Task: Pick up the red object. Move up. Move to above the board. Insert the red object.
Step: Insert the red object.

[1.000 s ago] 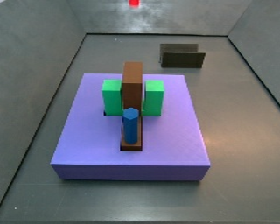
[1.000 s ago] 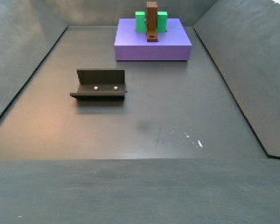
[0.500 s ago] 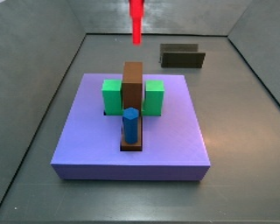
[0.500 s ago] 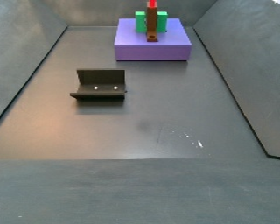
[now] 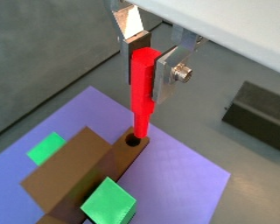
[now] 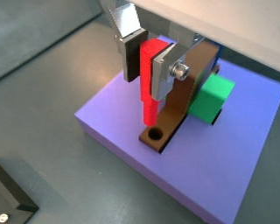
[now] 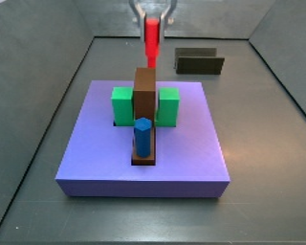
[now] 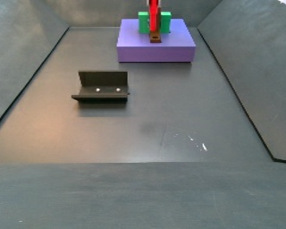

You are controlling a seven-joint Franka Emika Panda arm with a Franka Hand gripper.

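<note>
My gripper (image 5: 150,66) is shut on the red object (image 5: 142,92), a thin red rod held upright by its upper end. Its lower tip hangs just above an empty hole at one end of the brown board (image 5: 81,171). In the wrist view from another angle the gripper (image 6: 149,75) holds the rod (image 6: 150,101) above the board's hole (image 6: 154,136). In a side view the gripper (image 7: 152,13) and rod (image 7: 152,43) hang over the far end of the board (image 7: 145,91). The rod also shows in the side view from farther off (image 8: 153,15).
The board lies on a purple slab (image 7: 182,163) between two green blocks (image 7: 122,105) (image 7: 170,105). A blue peg (image 7: 142,136) stands in the board's near end. The dark fixture (image 7: 199,62) stands on the floor beyond the slab, apart from it (image 8: 101,87).
The gripper has come down with the red rod, from the top edge of the side view to just above the board's far end. Nothing else has moved.
</note>
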